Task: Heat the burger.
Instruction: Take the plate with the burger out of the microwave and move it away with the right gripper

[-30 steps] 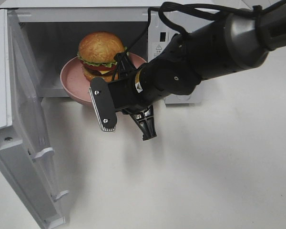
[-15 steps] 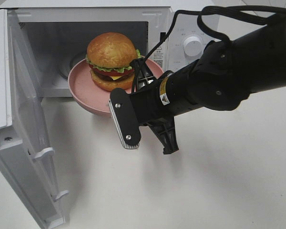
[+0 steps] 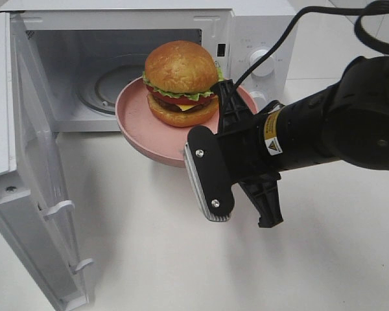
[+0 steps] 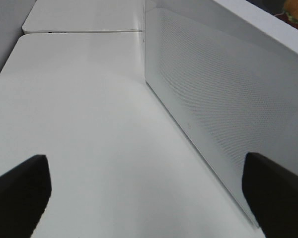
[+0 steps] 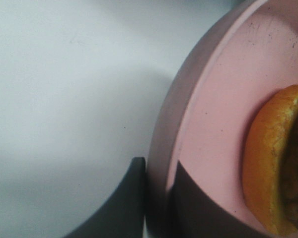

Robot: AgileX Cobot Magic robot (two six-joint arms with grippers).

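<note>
The right end effector [image 3: 228,103] is clamped on the rim of the pink plate [image 3: 137,126] at about 5 o'clock, one finger [image 5: 126,206] under the lip and the other on top. The burger [image 3: 181,83] sits upright near the plate's centre, and the plate hangs in the air in front of the open microwave [image 3: 259,26], partly across the cavity mouth at its 5 o'clock corner. The glass turntable [image 3: 107,87] lies bare inside. To do this well, keep the plate level and carry it out toward 4 o'clock, clear of the door [image 3: 26,194]. The left end effector [image 4: 149,193] stands wide apart, holding nothing, seemingly behind the door, though that view is poor.
</note>
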